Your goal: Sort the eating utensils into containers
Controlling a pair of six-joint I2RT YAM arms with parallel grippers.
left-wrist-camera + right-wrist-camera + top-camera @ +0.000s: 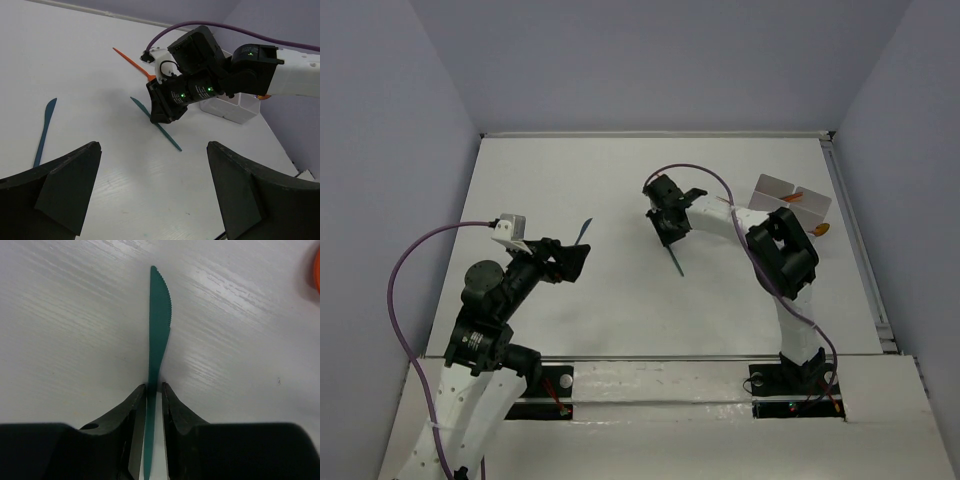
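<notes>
Right claw (153,390) closing on teal knife (160,315), blade projecting ahead over tabletop (60,340). Left claw (575,257) apart, holding nothing.

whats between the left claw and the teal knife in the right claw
Only bare table between left claw and teal knife, shown in top view.

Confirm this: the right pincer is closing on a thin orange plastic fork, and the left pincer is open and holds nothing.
Wrong in one respect. The right pincer is closing on a thin teal plastic knife with a serrated edge, not an orange fork; the right wrist view shows it. The left pincer is open and holds nothing, as stated.
</notes>
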